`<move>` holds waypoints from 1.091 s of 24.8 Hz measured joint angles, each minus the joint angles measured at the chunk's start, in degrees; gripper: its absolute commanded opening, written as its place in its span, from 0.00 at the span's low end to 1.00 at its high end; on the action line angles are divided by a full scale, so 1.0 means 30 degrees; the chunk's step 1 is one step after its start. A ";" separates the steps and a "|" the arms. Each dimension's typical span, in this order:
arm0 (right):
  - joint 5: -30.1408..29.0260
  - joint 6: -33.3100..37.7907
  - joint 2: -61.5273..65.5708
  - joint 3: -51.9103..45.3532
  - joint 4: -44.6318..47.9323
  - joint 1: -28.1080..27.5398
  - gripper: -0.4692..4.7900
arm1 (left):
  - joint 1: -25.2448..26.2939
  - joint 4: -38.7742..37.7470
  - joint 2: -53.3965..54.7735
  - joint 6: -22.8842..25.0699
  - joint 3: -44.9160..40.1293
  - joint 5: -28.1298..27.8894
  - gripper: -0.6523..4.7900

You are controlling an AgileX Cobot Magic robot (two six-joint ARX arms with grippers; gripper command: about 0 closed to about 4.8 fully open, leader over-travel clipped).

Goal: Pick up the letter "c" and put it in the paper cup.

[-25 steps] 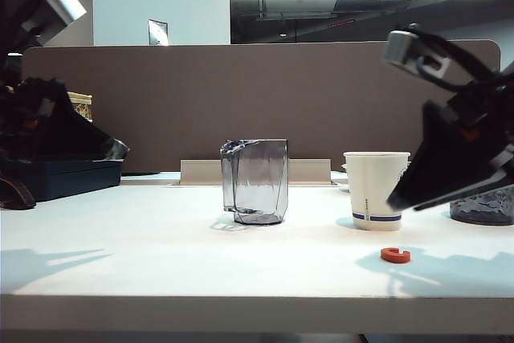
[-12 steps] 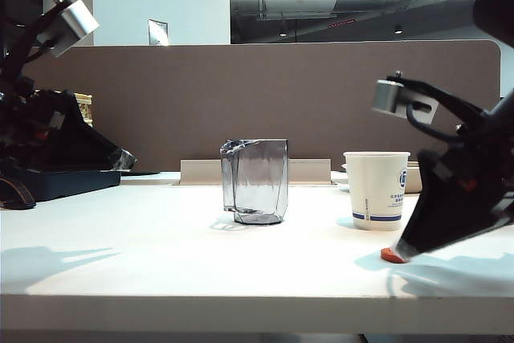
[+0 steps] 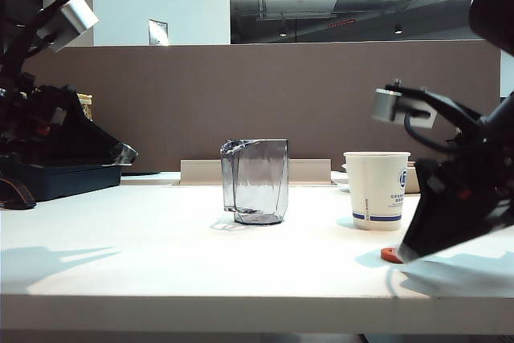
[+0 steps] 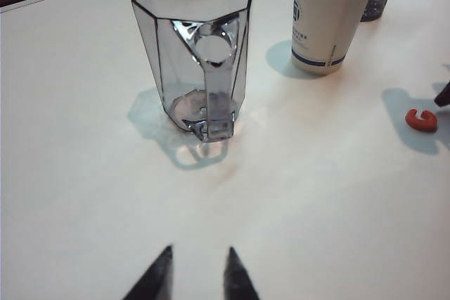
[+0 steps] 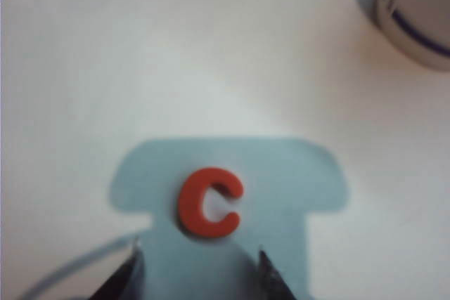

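Task status: approach stage only; no pickup made, nothing placed.

Letter "c" (image 5: 209, 203) lying flat on the white table (image 3: 177, 255), untouched, just in front of the paper cup (image 3: 376, 190) and apart from it. Cup upright, with its mouth open.

Right gripper (image 5: 198, 268) positioned low over the table on the right of the exterior view, fingertips partly open and empty, the letter just ahead of the gap between them. Contact with the letter not evident.

Left gripper (image 4: 199, 272) held off to the left above bare table, jaws parted, holding nothing, facing a clear faceted plastic cup (image 4: 200, 54).

Remaining, by judgement: advance over the letter, close, lift, carry above the cup mouth, release.
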 measured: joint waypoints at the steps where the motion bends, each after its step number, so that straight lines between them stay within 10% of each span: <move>1: 0.0000 0.0000 0.0211 0.0000 0.0007 0.0000 0.48 | 0.0000 0.0000 0.0000 0.0000 0.0000 0.0000 0.29; 27: 0.0357 0.0066 0.1763 0.0087 0.2579 -0.0007 0.51 | 0.0000 0.0007 0.0000 0.0007 0.0000 -0.0007 0.28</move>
